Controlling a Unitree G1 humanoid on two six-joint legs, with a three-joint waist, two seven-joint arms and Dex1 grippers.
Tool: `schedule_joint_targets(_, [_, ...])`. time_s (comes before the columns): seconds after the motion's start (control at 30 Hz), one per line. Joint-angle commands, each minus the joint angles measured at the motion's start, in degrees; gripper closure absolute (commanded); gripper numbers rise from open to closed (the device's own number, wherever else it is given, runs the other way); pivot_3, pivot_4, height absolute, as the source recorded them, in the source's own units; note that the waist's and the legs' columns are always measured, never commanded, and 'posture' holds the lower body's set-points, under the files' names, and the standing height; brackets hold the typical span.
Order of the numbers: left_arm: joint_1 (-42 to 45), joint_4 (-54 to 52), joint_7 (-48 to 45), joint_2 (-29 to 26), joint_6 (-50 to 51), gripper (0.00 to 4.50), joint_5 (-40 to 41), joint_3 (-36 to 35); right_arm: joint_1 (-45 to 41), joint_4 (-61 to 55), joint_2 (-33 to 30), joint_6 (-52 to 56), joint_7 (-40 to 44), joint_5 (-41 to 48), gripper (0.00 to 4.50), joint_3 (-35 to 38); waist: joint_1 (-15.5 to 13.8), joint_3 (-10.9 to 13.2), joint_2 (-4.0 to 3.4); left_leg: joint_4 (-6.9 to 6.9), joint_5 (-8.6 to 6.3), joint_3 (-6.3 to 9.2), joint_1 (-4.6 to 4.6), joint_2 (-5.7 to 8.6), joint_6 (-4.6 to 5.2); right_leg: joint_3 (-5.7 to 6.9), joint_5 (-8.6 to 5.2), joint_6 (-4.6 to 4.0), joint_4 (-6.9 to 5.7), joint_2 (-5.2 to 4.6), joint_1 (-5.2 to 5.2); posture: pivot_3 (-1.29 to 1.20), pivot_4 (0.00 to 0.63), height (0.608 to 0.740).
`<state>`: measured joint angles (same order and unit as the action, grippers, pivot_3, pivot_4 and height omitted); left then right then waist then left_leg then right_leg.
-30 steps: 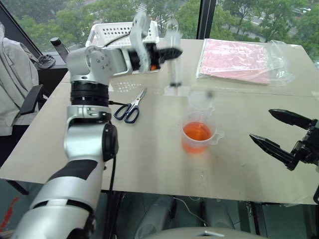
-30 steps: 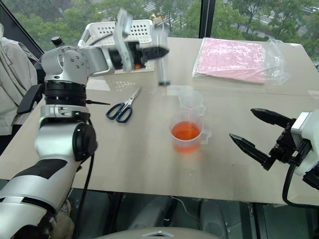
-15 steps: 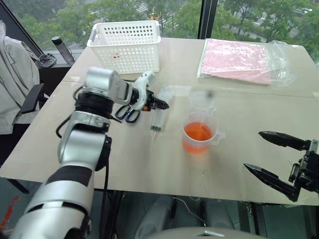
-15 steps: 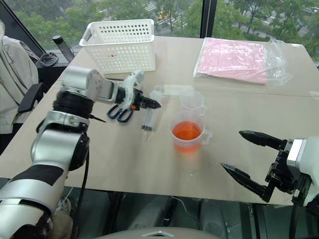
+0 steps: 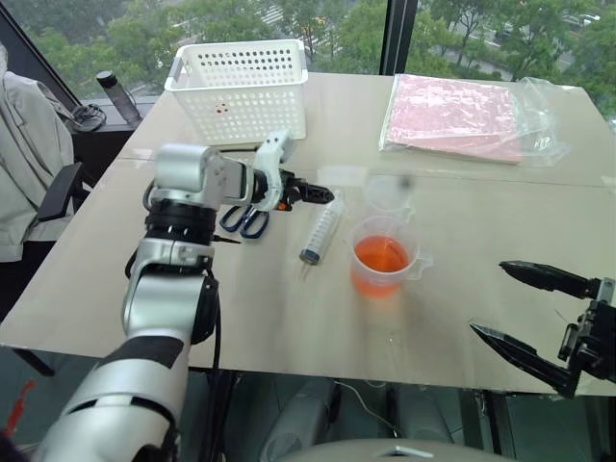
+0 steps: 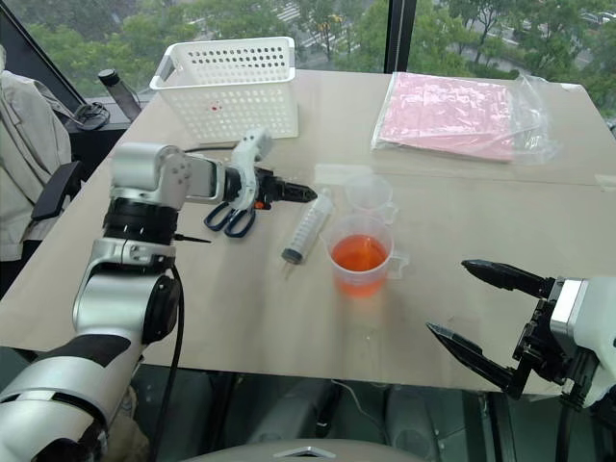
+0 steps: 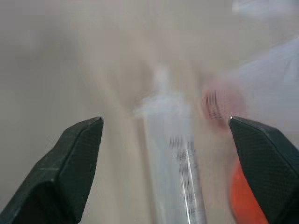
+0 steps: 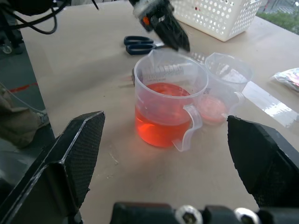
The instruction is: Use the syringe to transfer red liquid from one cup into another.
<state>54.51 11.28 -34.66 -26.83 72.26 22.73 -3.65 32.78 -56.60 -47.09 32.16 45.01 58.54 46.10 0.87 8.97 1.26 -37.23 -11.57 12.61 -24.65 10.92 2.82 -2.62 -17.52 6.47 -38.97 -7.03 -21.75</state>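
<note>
Large clear plastic syringe [image 5: 321,229] with printed markings lying flat on the pale beige desk [image 5: 289,318], dark seal end toward the near edge, other end just off the left end effector [image 5: 318,192]. Left end effector spread wide, gripping nothing, fingers either side of the barrel in the left wrist view without clamping it; contact hard to judge there, that view being blurred. Wider clear plastic measuring cup [image 5: 382,256] with side handle standing just right of the syringe, holding translucent orange-red liquid [image 5: 381,257] about halfway up. Smaller, nearly see-through clear cup [image 5: 390,195] right behind it, a thin reddish film at its bottom seen from the right wrist. Blue-handled scissors [image 5: 252,218] left of the syringe, partly behind the left arm. White perforated plastic basket [image 5: 241,91] at the far left of the desk; clear bag of pink sheets [image 5: 462,117] at the far right. Right end effector [image 5: 534,318] parted wide and empty, hanging over the near right edge, well apart from the cups.
</note>
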Motion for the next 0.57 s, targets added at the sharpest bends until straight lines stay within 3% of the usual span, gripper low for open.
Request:
schedule_joint_targets(0.03, [-10.2,-18.2,-4.2,-3.7,-6.6,0.01,4.5,-4.8,-0.4,2.6,-0.8,-1.3,2.0,-0.9,0.0,1.7,0.1,0.0,-0.01,0.0,0.0,-0.02,0.0,-0.01,0.0,0.0,0.0,0.0,0.0,0.01,0.0,0.0,0.15,0.74])
schedule_joint_targets(0.3, [-44.1,-33.8,-24.1,-15.7,-26.3,0.01,10.9,-17.1,0.9,9.0,0.5,-4.8,9.8,-5.6,0.0,2.9,-0.6,-0.1,-0.23,0.21,-0.01,-0.12,0.25,-0.06,0.01,-0.08,0.04,-0.09,0.09,0.05,0.07,0.0,0.15,0.74])
schedule_joint_targets(0.57, [-64.1,-37.5,-26.4,-16.3,-32.4,0.01,12.7,-26.0,4.5,12.8,3.4,-9.4,16.2,-10.3,0.0,3.5,-3.2,-0.2,-0.32,0.52,-0.3,-0.36,0.51,-0.11,0.17,-0.29,0.03,-0.15,0.16,0.0,0.18,0.0,0.15,0.74])
